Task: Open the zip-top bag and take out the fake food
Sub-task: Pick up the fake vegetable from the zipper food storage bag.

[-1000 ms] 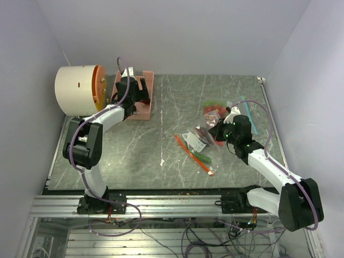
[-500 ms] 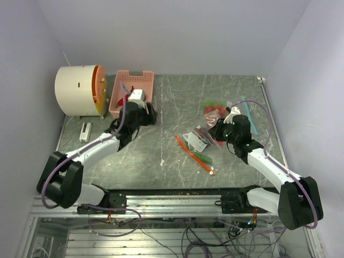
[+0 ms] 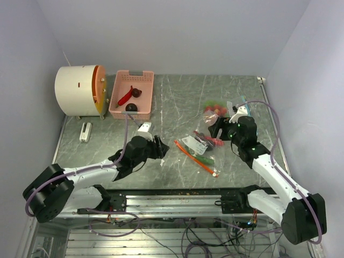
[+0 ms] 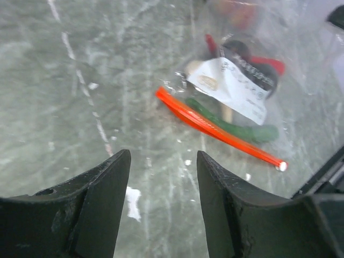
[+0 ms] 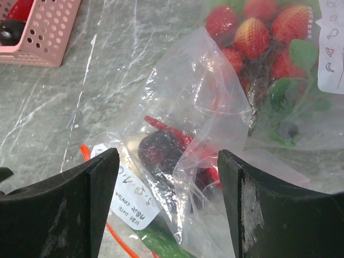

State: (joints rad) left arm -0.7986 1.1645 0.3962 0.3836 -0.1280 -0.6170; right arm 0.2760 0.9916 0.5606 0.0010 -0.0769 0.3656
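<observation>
Jaws parted and empty on both sides: the right gripper (image 5: pixel 167 156) has just released the zip-top bag (image 3: pixel 198 144) right of the table's (image 3: pixel 172 107) centre, fake food (image 5: pixel 158 150) apparently still inside, while the left gripper (image 4: pixel 164 156) returns from the pink basket (image 3: pixel 141 80).

Pink basket (image 3: pixel 132 114) beside white drum (image 3: pixel 75 90)

White arms (image 3: pixel 86 173), black pincers (image 4: pixel 163 158) (image 5: pixel 166 156), purple cables (image 3: pixel 127 131).

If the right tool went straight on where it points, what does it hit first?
Probably the clear zip-top bag, its film over the dark purple toy fruit, straight ahead of the open right tool. Depth unclear.
</observation>
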